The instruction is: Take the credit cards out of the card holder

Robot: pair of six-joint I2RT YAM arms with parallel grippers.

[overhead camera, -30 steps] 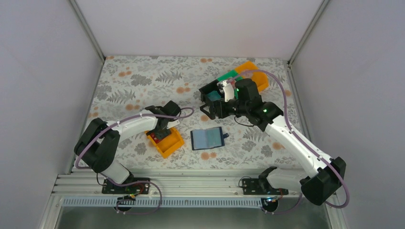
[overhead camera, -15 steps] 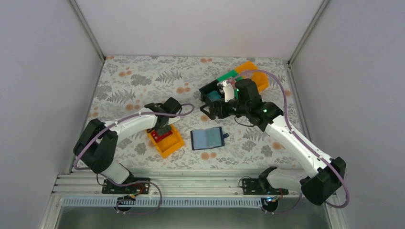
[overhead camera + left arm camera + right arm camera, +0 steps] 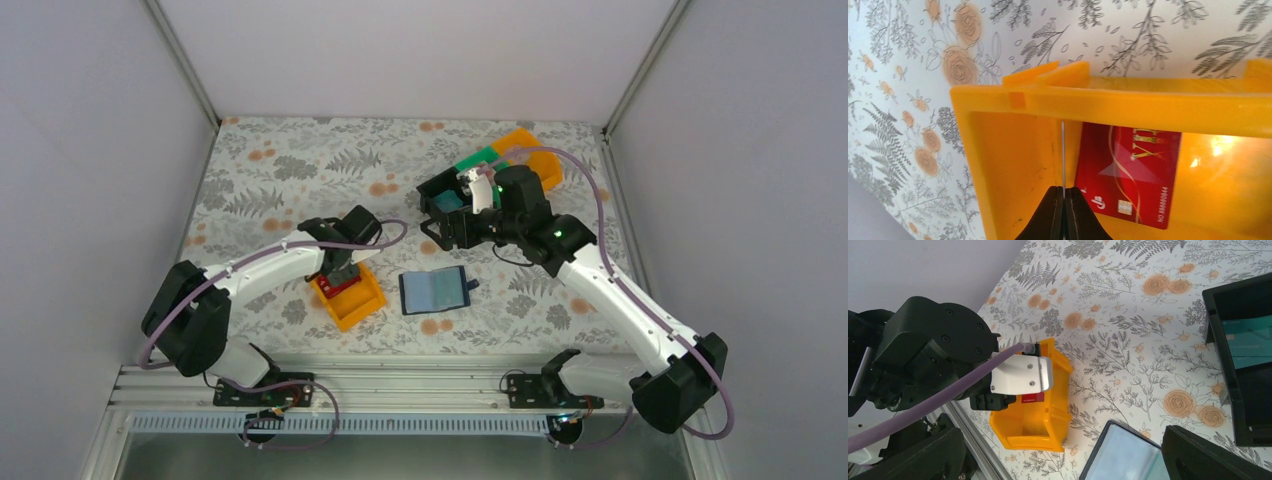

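The card holder (image 3: 434, 290) lies open on the table, pale blue sleeves up, and shows in the right wrist view (image 3: 1120, 455). My left gripper (image 3: 1064, 189) (image 3: 338, 272) hangs inside the near orange bin (image 3: 1013, 165), shut on a thin pale card (image 3: 1063, 155) seen only edge-on. A red credit card (image 3: 1128, 175) (image 3: 343, 286) rests in that bin beside the fingers. My right gripper (image 3: 1060, 462) (image 3: 442, 232) is wide open and empty, between the card holder and the black bin (image 3: 432, 190). A teal card (image 3: 447, 201) (image 3: 1248, 342) lies in the black bin.
A green bin (image 3: 478, 158) and a second orange bin (image 3: 540, 160) stand behind the black bin at the back right. The near orange bin (image 3: 358, 305) sits just left of the card holder. White walls close in the table on three sides.
My left gripper's jaws have closed, and it has risen slightly over the orange bin. The left arm's elbow swung left. The right arm has not moved.
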